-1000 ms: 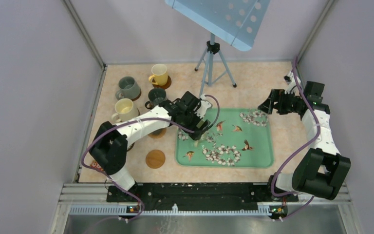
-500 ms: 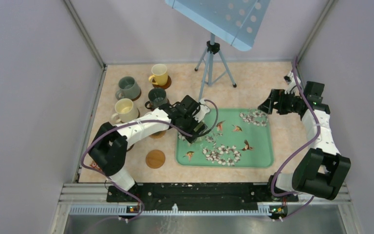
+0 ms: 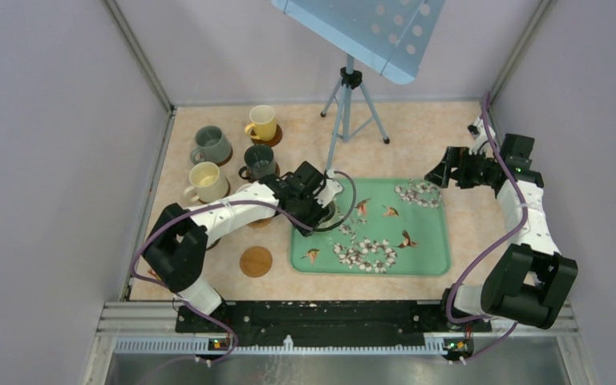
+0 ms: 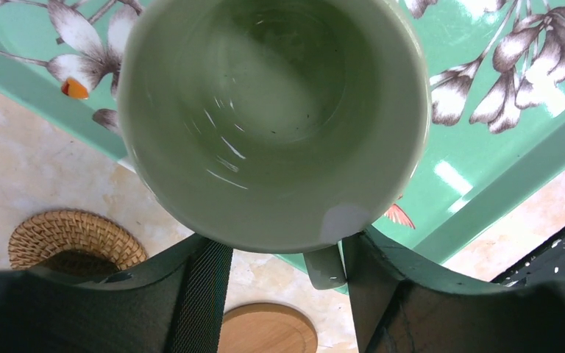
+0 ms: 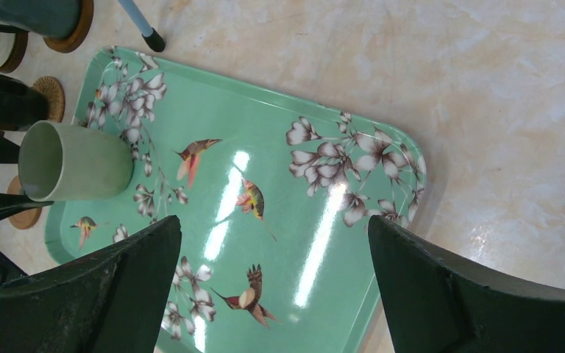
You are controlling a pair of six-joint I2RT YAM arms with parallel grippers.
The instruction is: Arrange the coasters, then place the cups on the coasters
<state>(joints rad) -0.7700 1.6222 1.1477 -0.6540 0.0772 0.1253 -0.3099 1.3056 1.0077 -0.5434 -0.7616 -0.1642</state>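
A pale green cup stands upright at the left end of the green floral tray; the right wrist view also shows this cup. My left gripper hangs right over it. Its jaws straddle the cup's handle: the right finger touches the handle, and a gap shows on the left side. Yellow, grey, dark green and cream cups sit on coasters at the far left. One bare wooden coaster lies left of the tray. My right gripper is open and empty over the tray's right end.
A woven round mat lies just off the tray's left edge, beside the bare wooden coaster. A tripod with a blue panel stands at the back centre. Grey walls close in the table on both sides.
My left gripper has shifted a little left and down onto the pale green cup, and its jaws have narrowed round the handle. The right arm has not moved.
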